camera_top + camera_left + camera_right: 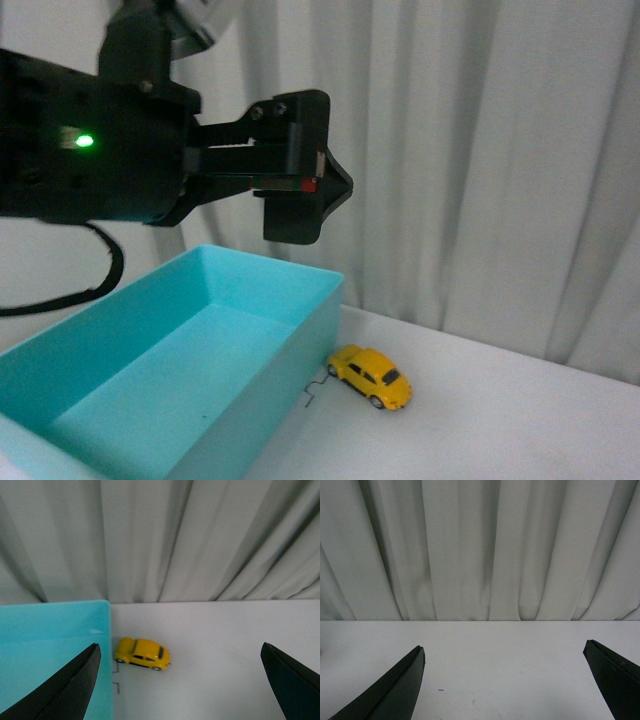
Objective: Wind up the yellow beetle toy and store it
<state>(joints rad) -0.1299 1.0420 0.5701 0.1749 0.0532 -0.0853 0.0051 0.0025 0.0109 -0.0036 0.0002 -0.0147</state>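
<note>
Well, the biggest thing on my screens is the pale pleated curtain, which fills the background in all three feeds. Below it runs the white table.

On the table's left side, in the front view, sits a turquoise bin. It is open-topped and rectangular, and I see nothing inside it.

My left arm reaches in from the left, well above the bin, with a green light glowing on its dark housing and a black cable looping under it. The left gripper hangs high over the bin's far end. In its wrist feed its fingers stand wide apart and hold nothing.

The right gripper shows only in its own wrist feed. Its jaws are spread wide too, over bare table.

The yellow beetle toy stands on its wheels on the table, outside the bin and just beside the outer wall near the far right corner. In the left wrist feed a sliver of table shows between the two.

A thin dark bent line lies by the wall near the toy; I cannot tell what it is.
</note>
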